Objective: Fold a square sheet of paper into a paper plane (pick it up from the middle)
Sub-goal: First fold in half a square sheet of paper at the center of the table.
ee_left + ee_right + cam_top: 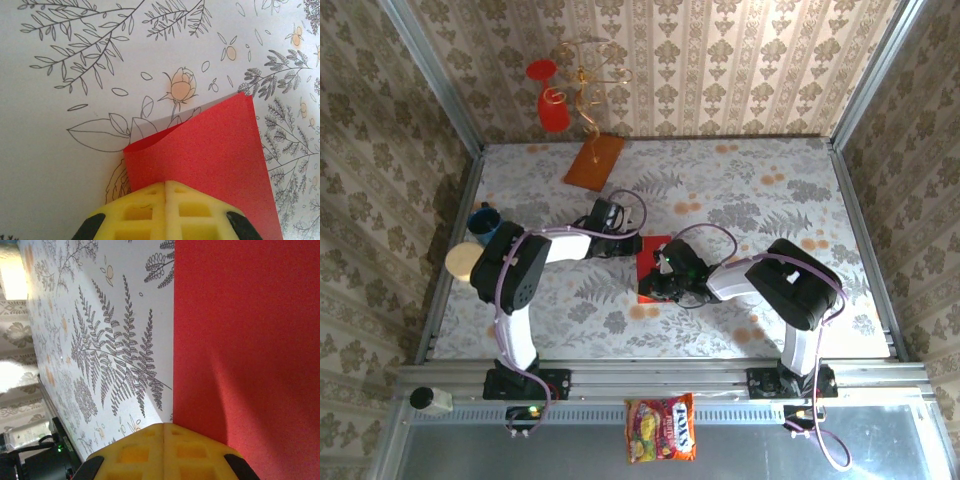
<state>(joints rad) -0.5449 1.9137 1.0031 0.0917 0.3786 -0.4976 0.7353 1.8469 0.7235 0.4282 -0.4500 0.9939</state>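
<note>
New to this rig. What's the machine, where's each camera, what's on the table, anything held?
Two robot arms are bolted at the near edge of a flower-patterned table. One picture looks down from above and behind them; the other two come from a camera on each wrist, past its yellow fingers. The left gripper and right gripper are both shut, tips at a thin bright red paper sheet in the middle; one edge curls up. Whether they pinch it or press it, I cannot tell. Also: an orange-brown rectangular board, a red plastic goblet and a blue cup; a colourful candy bag lies on the front ledge.
</note>
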